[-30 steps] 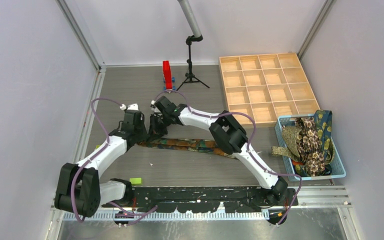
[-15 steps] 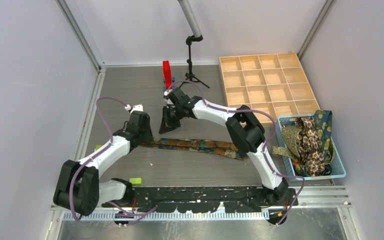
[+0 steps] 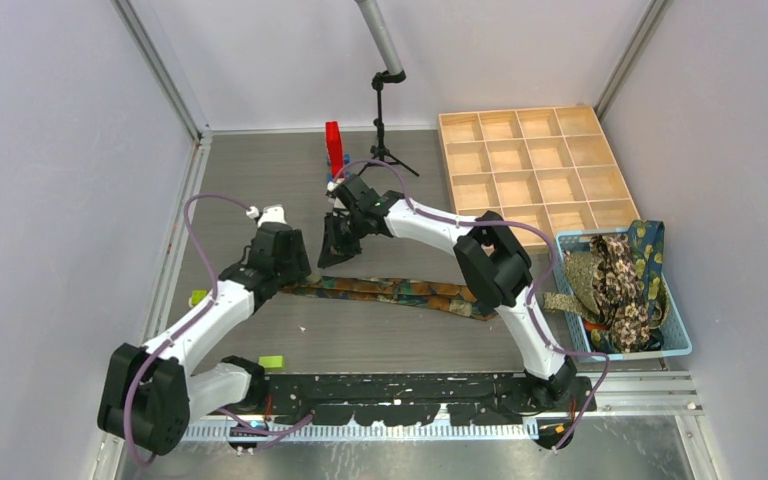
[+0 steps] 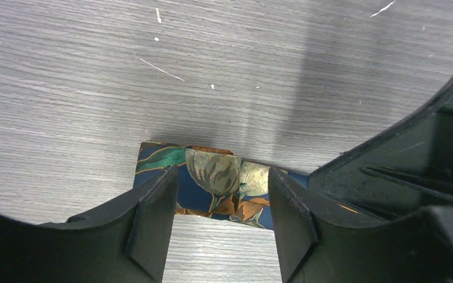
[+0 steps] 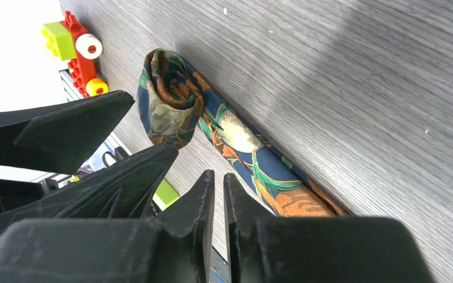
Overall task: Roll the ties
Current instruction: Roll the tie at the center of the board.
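One of the ties (image 3: 390,291), navy with orange and teal leaves, lies flat across the table's middle. Its left end is curled into a small roll (image 5: 166,100). My left gripper (image 3: 291,272) stands open over that end; in the left wrist view the roll (image 4: 215,184) shows between and just beyond the two fingertips (image 4: 221,203), untouched. My right gripper (image 3: 336,247) hangs a little behind the tie, its fingers (image 5: 219,197) almost together with only a thin slit and nothing in it. More ties (image 3: 615,285) are heaped in the light blue basket (image 3: 677,340) at the right.
A wooden tray of compartments (image 3: 535,170) sits at the back right. A red block stand (image 3: 334,150) and a small black tripod (image 3: 383,135) are at the back centre. Small green blocks (image 3: 271,361) lie near the left arm's base.
My left gripper has opened and let go of the tie's rolled end. The right gripper lifted off the tie and moved back toward the red stand.
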`<state>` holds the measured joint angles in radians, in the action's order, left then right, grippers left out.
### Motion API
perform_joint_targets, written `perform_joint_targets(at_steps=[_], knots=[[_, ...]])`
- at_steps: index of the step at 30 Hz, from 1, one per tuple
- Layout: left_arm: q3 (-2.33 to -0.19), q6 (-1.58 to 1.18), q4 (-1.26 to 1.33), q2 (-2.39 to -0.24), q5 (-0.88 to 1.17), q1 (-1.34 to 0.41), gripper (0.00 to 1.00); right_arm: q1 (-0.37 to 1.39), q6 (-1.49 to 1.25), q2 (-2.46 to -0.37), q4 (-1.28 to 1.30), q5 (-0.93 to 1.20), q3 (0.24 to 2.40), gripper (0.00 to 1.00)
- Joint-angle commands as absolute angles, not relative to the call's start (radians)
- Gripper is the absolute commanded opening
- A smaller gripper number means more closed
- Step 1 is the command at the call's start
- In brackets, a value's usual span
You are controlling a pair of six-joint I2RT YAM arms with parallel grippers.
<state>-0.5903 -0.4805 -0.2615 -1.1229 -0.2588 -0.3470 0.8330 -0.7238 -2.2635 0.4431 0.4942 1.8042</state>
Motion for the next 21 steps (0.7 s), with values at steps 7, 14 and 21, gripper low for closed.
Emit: perform_joint_targets(at_steps=[7,14,21], knots=[[-0.605,-0.514,-0.365,-0.957,-0.329,-0.351,0.77,0.875,-0.738,-2.226,0.468,0.459,1.912,0.45],[-0.603,-0.588,-0.512,-0.858,-0.404,-0.351,0.83,0.913,-0.789,-2.250,0.474,0.400,1.943,0.50],[-0.554,-0.608,-0.570,-0.710,-0.443,-0.350,0.84,0.945,-0.814,-2.304,0.477,0.368,1.996,0.47]])
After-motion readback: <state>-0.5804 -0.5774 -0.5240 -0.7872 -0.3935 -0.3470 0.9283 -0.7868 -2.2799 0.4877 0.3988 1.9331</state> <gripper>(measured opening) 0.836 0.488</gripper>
